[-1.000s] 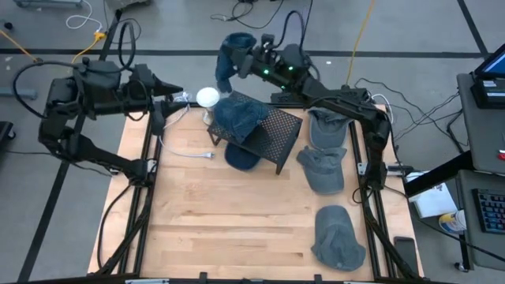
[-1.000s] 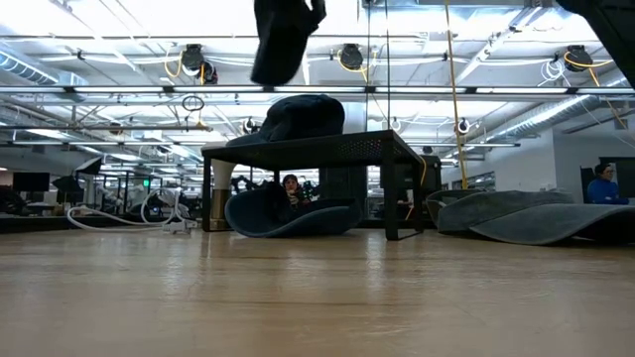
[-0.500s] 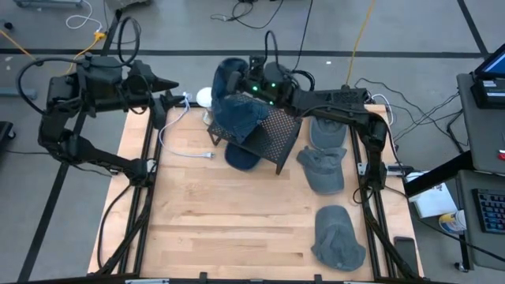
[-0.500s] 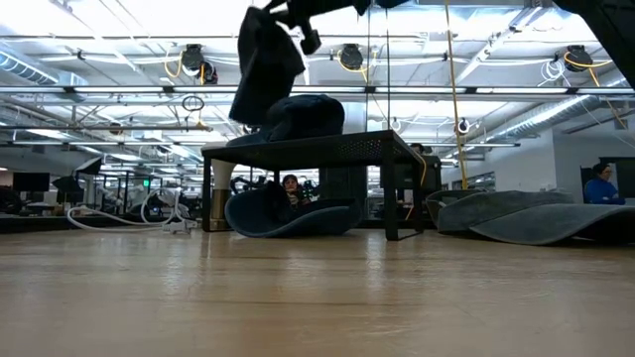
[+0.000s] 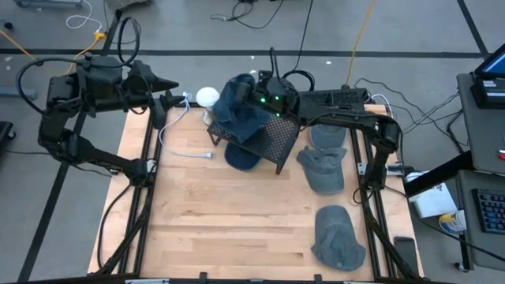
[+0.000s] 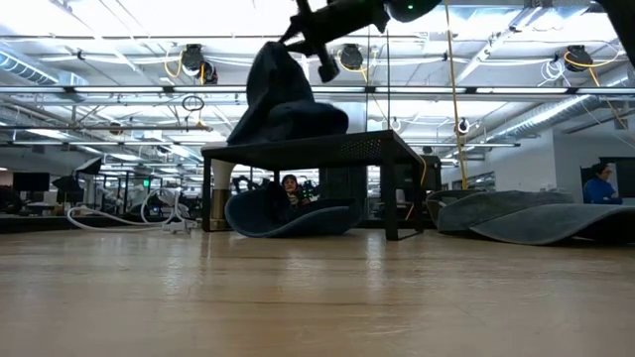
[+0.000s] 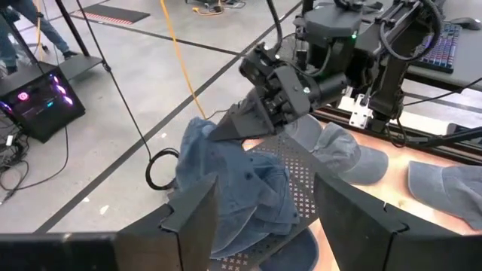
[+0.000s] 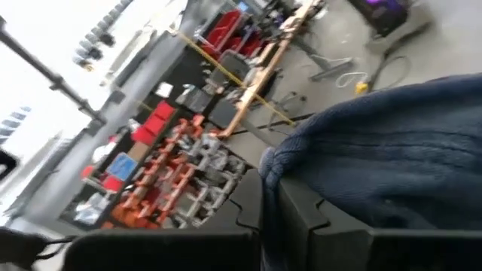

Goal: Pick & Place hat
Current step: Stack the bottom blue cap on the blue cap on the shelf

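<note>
My right gripper (image 5: 240,92) is shut on a dark blue hat (image 5: 231,98) above the far left part of a black perforated rack (image 5: 278,132). In the low view that hat (image 6: 277,87) droops from the gripper (image 6: 301,28) onto a second blue hat (image 6: 316,117), which lies on the rack top (image 6: 327,147). A third hat (image 6: 288,214) lies on the table under the rack. My left gripper (image 7: 265,203) waits open beyond the table's far left corner, facing the rack. My right gripper pinches the held hat by its top edge (image 7: 202,132) between its two fingers, reaching in level from the table's right and tipped slightly down. The hat hangs below the fingers. Its lower part (image 6: 270,121) rests on the hat on the rack.
Three more grey-blue hats lie along the table's right side (image 5: 327,131) (image 5: 323,170) (image 5: 339,237). A white round object (image 5: 207,96) stands by the rack's far left corner, with a white cable (image 5: 183,148) on the table beside it. The wooden top (image 5: 229,221) shows bare nearer the front.
My right gripper has lowered the hat straight down over the rack. The hat hung clear of everything; now its lower part has settled on the hat on the rack.
</note>
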Controlling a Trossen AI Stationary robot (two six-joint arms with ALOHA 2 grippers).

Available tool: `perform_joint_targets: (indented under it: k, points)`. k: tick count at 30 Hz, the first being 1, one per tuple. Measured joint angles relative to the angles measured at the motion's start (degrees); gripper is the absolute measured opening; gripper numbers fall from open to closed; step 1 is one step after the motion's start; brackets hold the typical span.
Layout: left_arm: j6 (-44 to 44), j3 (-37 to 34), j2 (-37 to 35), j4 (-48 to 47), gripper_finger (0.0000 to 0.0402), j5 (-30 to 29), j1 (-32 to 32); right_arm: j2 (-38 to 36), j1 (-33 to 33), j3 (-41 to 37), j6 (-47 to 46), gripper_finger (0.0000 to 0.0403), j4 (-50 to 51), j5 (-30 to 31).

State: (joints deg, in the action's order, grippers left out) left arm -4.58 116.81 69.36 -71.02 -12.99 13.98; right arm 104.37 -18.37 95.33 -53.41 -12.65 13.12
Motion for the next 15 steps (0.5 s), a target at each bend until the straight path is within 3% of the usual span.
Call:
perform_joint_targets:
  k: [7, 15]
  points:
    - [0.4, 0.0, 0.3, 0.1, 0.0208, 0.0, 0.0, -6.4, 0.5, -9.2, -2.9, 0.0007, 0.9, 0.4]
    - [0.4, 0.0, 1.9, 0.2, 0.0212, -0.1, 0.0, -7.6, 2.7, -16.6, -7.7, 0.0007, 0.8, -1.2]
